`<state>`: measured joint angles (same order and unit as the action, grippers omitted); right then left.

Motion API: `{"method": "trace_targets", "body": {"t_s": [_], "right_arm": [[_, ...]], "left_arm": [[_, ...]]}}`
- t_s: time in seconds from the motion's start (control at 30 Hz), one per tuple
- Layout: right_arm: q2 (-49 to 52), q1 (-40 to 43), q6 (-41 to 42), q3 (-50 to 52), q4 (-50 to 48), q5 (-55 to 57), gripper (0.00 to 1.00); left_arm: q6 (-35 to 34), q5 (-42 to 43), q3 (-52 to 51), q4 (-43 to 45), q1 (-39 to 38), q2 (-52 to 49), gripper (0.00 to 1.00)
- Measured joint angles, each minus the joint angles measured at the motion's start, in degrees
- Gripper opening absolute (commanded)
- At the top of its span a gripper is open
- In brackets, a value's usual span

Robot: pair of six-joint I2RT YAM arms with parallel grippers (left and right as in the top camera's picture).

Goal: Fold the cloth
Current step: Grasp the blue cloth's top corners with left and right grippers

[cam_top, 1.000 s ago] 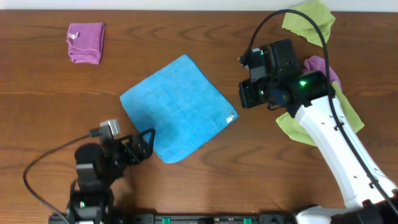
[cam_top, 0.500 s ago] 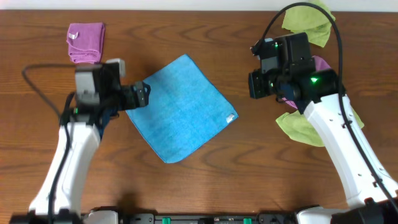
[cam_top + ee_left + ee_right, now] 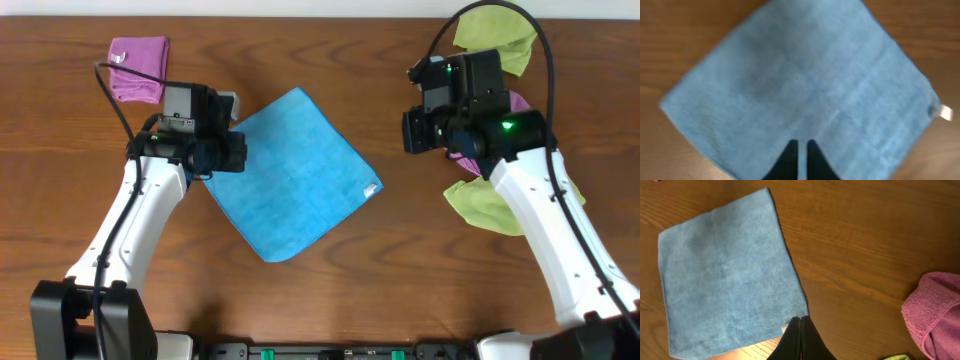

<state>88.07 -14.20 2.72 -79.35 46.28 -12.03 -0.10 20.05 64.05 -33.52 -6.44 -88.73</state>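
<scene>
The sky-blue cloth point(image 3: 285, 175) lies flat on the wooden table, turned like a diamond, with its white tag point(image 3: 372, 188) at the right corner. My left gripper point(image 3: 233, 155) hovers over the cloth's left corner. In the left wrist view its dark fingers point(image 3: 790, 157) stand together above the cloth point(image 3: 805, 80), holding nothing. My right gripper point(image 3: 410, 133) hangs above bare wood to the right of the cloth. It is shut and empty point(image 3: 800, 322), just past the cloth's point(image 3: 730, 275) tag corner.
A folded purple cloth point(image 3: 138, 68) lies at the back left. Lime-green cloths point(image 3: 495, 35) point(image 3: 500, 205) and another purple cloth point(image 3: 522, 105) point(image 3: 940, 310) lie under and behind the right arm.
The left arm swung up from the front-left edge to the cloth's left corner, and its jaws closed. The right arm shifted slightly back and to the right.
</scene>
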Motion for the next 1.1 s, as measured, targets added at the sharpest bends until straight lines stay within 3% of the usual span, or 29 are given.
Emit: {"method": "trace_targets", "body": {"t_s": [0.1, 0.3, 0.43, 0.63, 1.1], "right_arm": [[1.99, 0.00, -0.39, 0.00, -0.09, 0.00, 0.01], [7.15, 0.00, -0.46, 0.00, -0.11, -3.02, 0.01], [10.56, -0.44, -1.88, 0.00, -0.11, -4.68, 0.01], [17.16, -2.80, -3.87, 0.00, -0.76, -5.42, 0.01], [26.67, -7.21, -6.16, 0.00, -0.90, -5.57, 0.01]], "left_arm": [[-2.08, -0.31, 0.00, -0.70, -0.11, 0.00, 0.06], [-7.28, -10.91, -0.07, 1.36, -0.04, -1.09, 0.06], [-9.35, -13.51, -0.09, 2.80, -0.11, -5.99, 0.06], [-11.80, -16.92, -0.72, 3.72, -0.11, -12.79, 0.05], [-13.64, -23.30, -0.79, 7.98, -0.11, -17.81, 0.06]]}}
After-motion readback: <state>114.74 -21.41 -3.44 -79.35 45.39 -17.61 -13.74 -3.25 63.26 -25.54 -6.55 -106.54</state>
